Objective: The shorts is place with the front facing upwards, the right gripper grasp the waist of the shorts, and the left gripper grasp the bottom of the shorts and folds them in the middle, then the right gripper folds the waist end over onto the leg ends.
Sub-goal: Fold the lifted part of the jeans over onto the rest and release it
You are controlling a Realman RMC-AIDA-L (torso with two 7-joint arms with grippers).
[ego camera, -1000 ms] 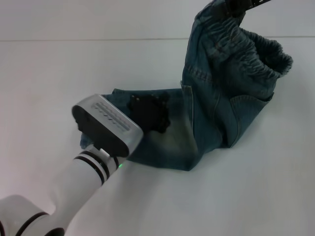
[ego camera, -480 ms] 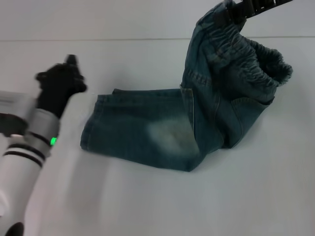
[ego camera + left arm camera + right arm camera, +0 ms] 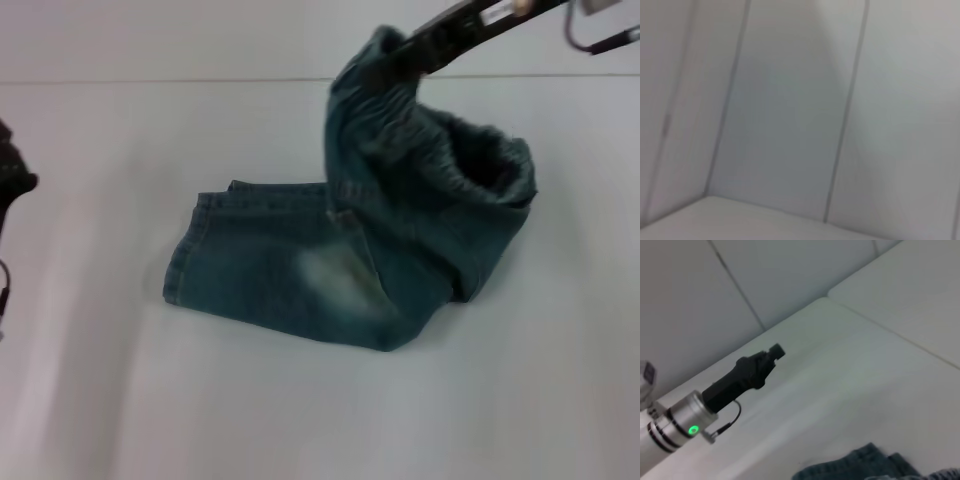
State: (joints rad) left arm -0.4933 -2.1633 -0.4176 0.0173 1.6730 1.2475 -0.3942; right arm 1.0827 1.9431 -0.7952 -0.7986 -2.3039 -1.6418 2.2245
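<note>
Denim shorts (image 3: 340, 270) lie folded near the middle of the white desk (image 3: 300, 420), their leg ends (image 3: 185, 265) flat toward the desk's left edge. The right pincer (image 3: 400, 45), near the far edge, is clamped on the gathered waist (image 3: 440, 165), holding it lifted above the legs. The left pincer (image 3: 772, 352) hangs off by the left edge, well apart from the shorts; its fingers are closed.

White table (image 3: 300, 420), far edge meeting a pale wall.
Lying on it toward the middle: denim shorts (image 3: 300, 280), folded legs flat on the surface, hems (image 3: 182, 262) pointing toward the left edge, pale faded patch facing up; waist end raised off the surface nearer the far edge.
</note>
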